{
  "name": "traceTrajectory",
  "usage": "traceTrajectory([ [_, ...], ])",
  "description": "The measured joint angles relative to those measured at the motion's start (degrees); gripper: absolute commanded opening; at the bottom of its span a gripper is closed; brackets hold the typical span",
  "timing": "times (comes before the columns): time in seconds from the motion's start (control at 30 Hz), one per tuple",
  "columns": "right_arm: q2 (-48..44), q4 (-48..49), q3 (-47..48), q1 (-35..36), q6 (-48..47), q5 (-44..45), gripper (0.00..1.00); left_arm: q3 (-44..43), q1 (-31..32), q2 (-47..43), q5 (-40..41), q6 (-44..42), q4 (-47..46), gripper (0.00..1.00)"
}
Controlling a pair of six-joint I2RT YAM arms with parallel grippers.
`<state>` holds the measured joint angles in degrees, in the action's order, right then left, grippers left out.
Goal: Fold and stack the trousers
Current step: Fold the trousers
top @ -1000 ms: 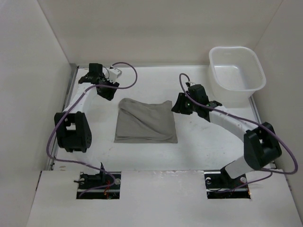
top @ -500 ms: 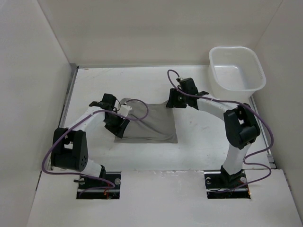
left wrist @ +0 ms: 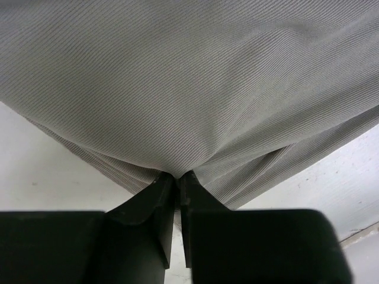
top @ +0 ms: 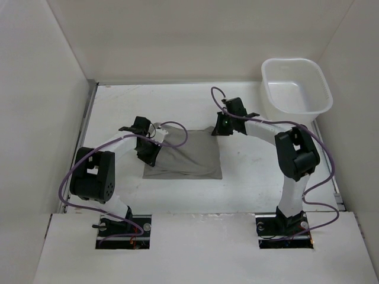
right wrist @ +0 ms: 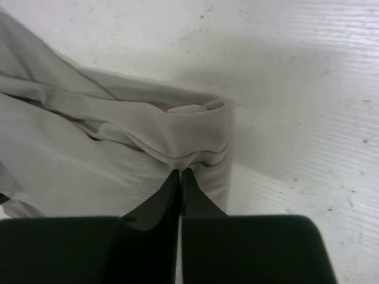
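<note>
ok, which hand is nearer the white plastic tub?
Right. The right hand is left of the white plastic tub; the left hand is at the left edge of the folded grey cloth trousers.

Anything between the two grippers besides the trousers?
No. In the top view only the folded trousers span from the left gripper to the right gripper, each pinching cloth.

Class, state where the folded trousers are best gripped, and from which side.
Pinch the trousers at their layered outer edges, left claw from the left, right claw at the far right corner: the flat pile shows graspable stacked folds there.
</note>
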<state>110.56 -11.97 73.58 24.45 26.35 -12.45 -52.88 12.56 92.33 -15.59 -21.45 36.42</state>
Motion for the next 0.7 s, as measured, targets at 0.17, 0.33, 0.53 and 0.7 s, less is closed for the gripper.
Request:
traceTrajectory([
  [0.17,0.00,0.26,1.14,-2.16,2.43,0.59,0.00,0.09,0.37,-0.24,0.70,-1.70,0.26,0.00],
  [0.33,0.00,0.42,1.57,-3.56,4.22,1.18,0.01,1.53,1.92,-2.47,3.48,-4.24,1.68,0.02],
  [0.53,0.57,0.44,2.73,-3.63,4.96,0.83,0.24,2.86,3.28,-4.61,5.42,-5.81,5.92,0.19],
  [0.7,1.27,0.52,3.32,-3.76,4.98,0.13,0.48,3.37,2.86,-5.20,6.40,-5.92,7.54,0.38],
])
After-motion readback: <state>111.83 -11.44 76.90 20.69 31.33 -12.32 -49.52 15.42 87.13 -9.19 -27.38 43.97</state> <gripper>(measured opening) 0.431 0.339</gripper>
